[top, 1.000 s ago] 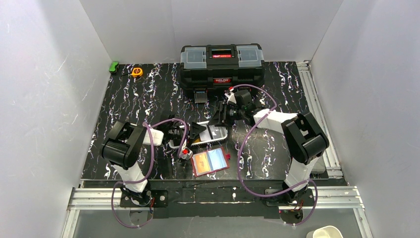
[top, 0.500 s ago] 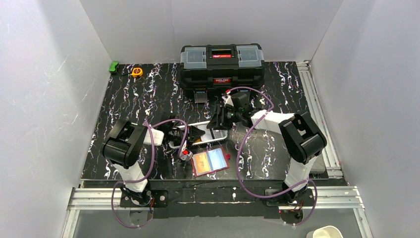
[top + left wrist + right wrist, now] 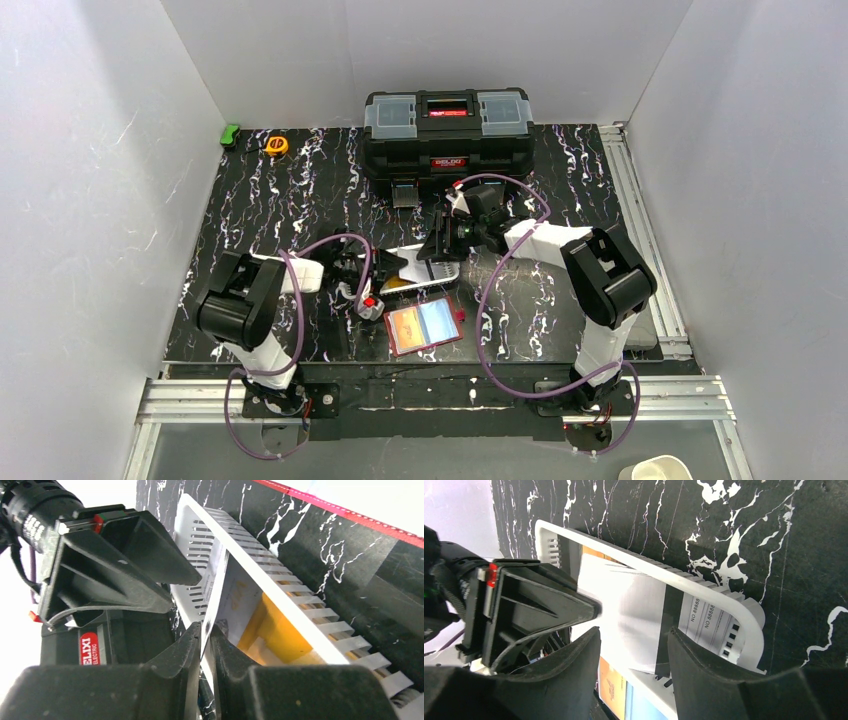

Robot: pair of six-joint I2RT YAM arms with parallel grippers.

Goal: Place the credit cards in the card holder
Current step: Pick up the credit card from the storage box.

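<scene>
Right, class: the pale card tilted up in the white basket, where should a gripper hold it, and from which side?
Pinch the raised edge of the card across its two faces, coming from the left arm's side. It is thin and stands tilted in the basket, so that edge is free. The left gripper is shut on it there.

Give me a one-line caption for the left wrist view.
Left claw pinches a thin pale plastic card edge-on at the white slotted plastic basket.

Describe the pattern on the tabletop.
The tabletop is black with white, marble-like veining; the top external view shows it best.
</scene>
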